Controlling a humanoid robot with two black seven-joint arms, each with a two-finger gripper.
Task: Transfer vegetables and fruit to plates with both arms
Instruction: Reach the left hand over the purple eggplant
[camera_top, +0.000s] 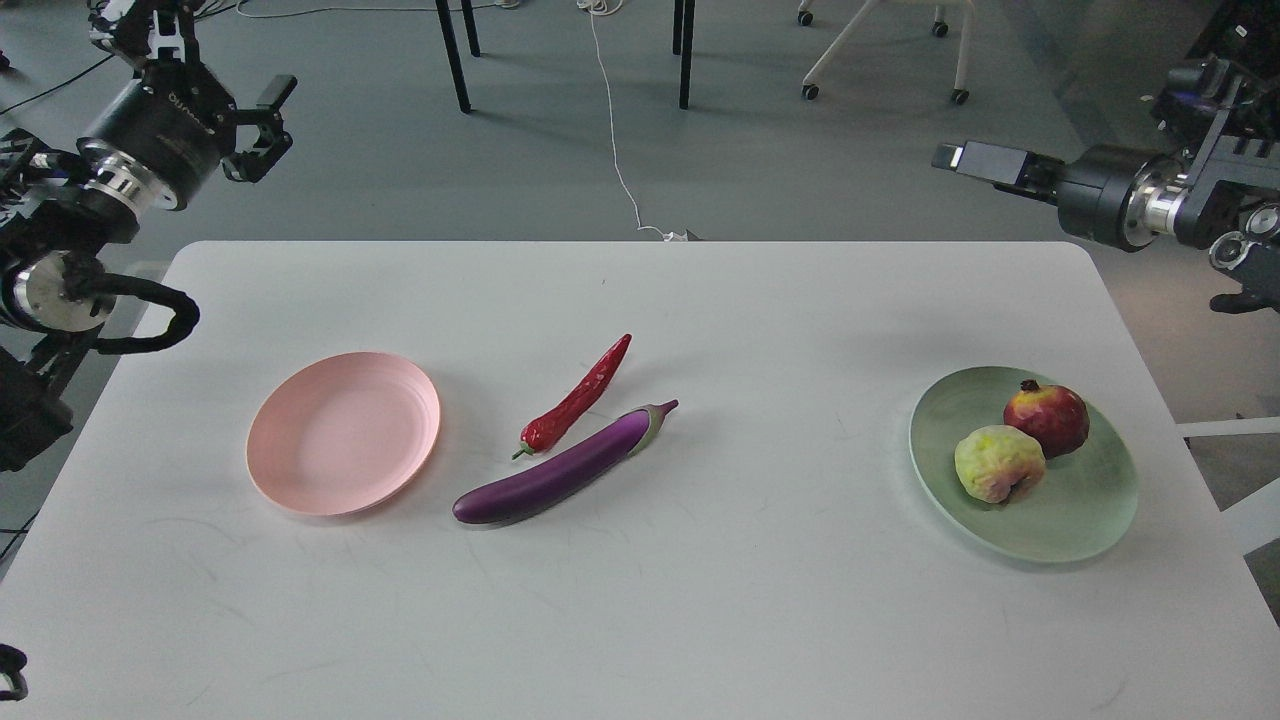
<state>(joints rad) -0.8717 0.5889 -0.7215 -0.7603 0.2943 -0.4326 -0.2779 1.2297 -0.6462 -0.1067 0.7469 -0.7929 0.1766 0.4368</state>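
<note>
left gripper (262, 130) jaws apart, beyond table (640, 620) far edge | right gripper (965, 160) jaws unclear | below: my 2 plates, 2 veg, 2 fruit

Purple eggplant (562, 468) and red chili (580, 398) side by side on the table, below and between both raised grippers, pink plate (300, 470) nearer the left gripper (262, 128), pomegranate (1050, 416) and yellow-green fruit (998, 463) touching on green plate (1090, 520), beneath the right gripper (950, 157).

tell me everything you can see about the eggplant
The eggplant is long, slim and glossy purple, slightly curved, with a greyish-green cap and short purple stem at its upper right end. It looks like smooth plastic. It lies flat on the white table, slanting from lower left to upper right, right of the pink plate and not on it. The red chili pepper lies close alongside; whether they touch is unclear. No gripper holds it.
</note>
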